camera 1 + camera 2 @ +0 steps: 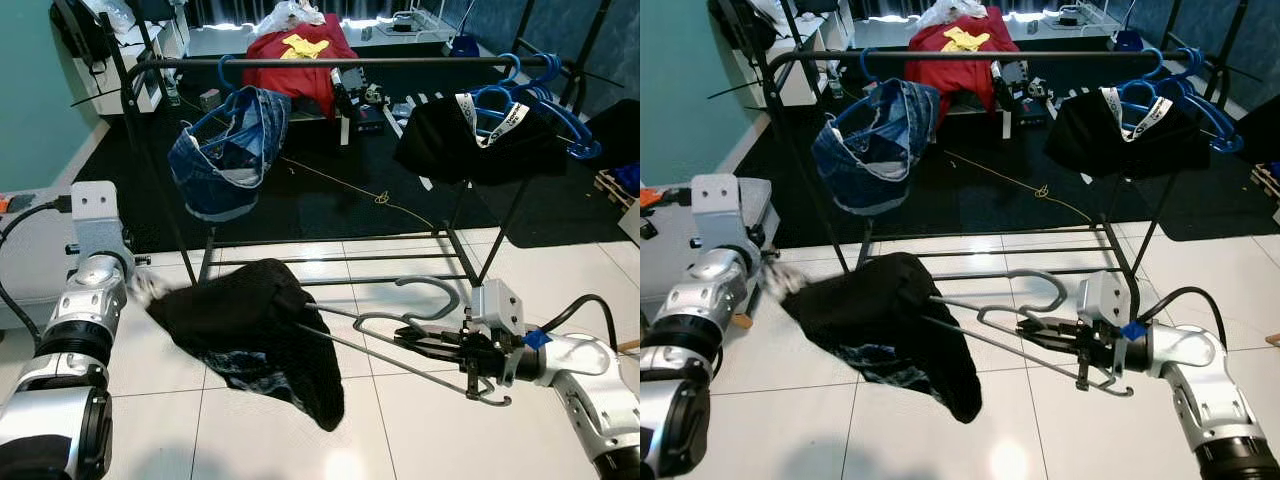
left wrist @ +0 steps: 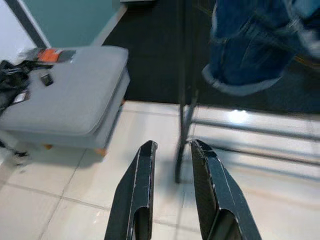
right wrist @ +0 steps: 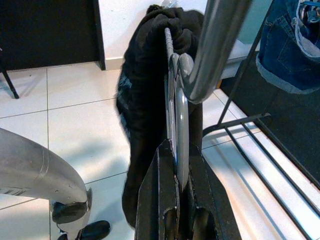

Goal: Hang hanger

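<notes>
The right gripper, low over a glossy white tile floor, has its two black fingers pressed together on the neck of a grey metal hanger, as the right wrist view shows, with the metal pinched between the pads. The hanger is held on edge in the air ahead of the fingertips, its long axis running from the gripper toward the robot's left. Its hook curls just above the gripper's fingers. A black garment is draped over the far end of the hanger and sags toward the tiles.

The left gripper is raised at the robot's left with its fingers slightly apart and nothing between them, and the left wrist view looks past them at a grey cushioned stool.

Beyond the hanger stands a black clothes rack at the edge of a dark carpet, its top rail well above the gripper. On the rail hang a pair of denim shorts, a black garment with white lettered straps and a cluster of blue hangers. Farther back, a red cloth lies heaped, and a teal wall closes the room at the left.
</notes>
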`<state>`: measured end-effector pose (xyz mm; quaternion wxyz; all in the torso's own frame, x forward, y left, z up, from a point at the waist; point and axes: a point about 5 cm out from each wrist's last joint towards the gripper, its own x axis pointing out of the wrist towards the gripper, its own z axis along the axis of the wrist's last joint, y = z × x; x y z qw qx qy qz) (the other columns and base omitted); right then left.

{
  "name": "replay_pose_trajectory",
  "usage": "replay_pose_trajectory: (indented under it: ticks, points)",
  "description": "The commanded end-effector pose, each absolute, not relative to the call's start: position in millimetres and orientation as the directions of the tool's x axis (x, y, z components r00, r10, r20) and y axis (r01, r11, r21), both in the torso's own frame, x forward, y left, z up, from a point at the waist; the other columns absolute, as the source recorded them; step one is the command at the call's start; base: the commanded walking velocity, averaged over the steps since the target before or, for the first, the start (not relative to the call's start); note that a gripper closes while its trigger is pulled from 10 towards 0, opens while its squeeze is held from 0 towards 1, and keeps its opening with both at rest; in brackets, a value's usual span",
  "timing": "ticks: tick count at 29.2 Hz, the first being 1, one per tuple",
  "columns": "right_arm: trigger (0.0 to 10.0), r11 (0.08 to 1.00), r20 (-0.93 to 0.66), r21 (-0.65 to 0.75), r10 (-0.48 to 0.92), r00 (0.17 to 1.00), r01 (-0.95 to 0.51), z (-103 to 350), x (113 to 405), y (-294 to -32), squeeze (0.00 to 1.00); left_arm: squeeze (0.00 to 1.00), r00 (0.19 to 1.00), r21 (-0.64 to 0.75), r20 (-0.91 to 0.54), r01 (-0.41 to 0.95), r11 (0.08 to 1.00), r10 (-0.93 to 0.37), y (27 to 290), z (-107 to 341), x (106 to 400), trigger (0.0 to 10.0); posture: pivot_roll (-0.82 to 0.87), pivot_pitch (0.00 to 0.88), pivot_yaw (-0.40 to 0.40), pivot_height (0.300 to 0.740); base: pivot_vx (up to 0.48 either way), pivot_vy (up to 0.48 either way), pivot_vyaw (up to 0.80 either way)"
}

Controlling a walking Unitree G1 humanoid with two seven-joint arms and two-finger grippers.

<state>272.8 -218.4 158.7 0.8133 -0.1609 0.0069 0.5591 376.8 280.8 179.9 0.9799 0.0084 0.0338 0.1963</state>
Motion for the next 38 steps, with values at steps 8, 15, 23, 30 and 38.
replay_pose_trajectory:
  ticks: [8, 15, 23, 30, 38]
  points:
    - [10.0, 0.347, -0.098, -0.326, 0.913, 0.396, -0.879, 173.0, 278.0, -214.4, 0.0, 0.0, 0.925, -0.078, 0.043, -0.374, 0.924, 0.378, 281.0, 195.4, 375.9, 10.0, 0.04, 0.09, 0.063, 0.74, 0.0, 0.0, 0.0]
    - [10.0, 0.429, 0.052, -0.369, 0.895, 0.443, -0.824, 189.9, 288.1, -206.2, 0.0, 0.0, 0.961, -0.158, 0.249, 0.161, 0.974, -0.118, 219.0, 224.1, 372.7, 10.0, 0.04, 0.09, 0.064, 0.74, 0.0, 0.0, 0.0]
    - [10.0, 0.465, 0.182, -0.342, 0.885, 0.428, -0.817, 206.6, 299.4, -195.6, 0.0, 0.0, 0.696, 0.173, 0.178, 0.674, 0.719, -0.695, 182.8, 229.3, 327.5, 10.0, 0.06, 0.086, 0.056, 0.74, 0.0, 0.0, 0.0]
    - [10.0, 0.449, 0.182, -0.329, 0.894, 0.41, -0.831, 208.9, 299.9, -195.1, 0.0, 0.0, 0.658, 0.234, 0.143, 0.703, 0.671, -0.739, 188.7, 232.1, 321.3, 10.0, 0.06, 0.083, 0.052, 0.74, 0.0, 0.0, 0.0]
    - [10.0, 0.407, 0.131, -0.292, 0.913, 0.385, -0.865, 204.4, 297.1, -198.0, 0.0, 0.0, 0.63, 0.301, 0.193, 0.692, 0.656, -0.752, 199.6, 258.1, 317.6, 10.0, 0.05, 0.078, 0.052, 0.74, 0.0, 0.0, 0.0]
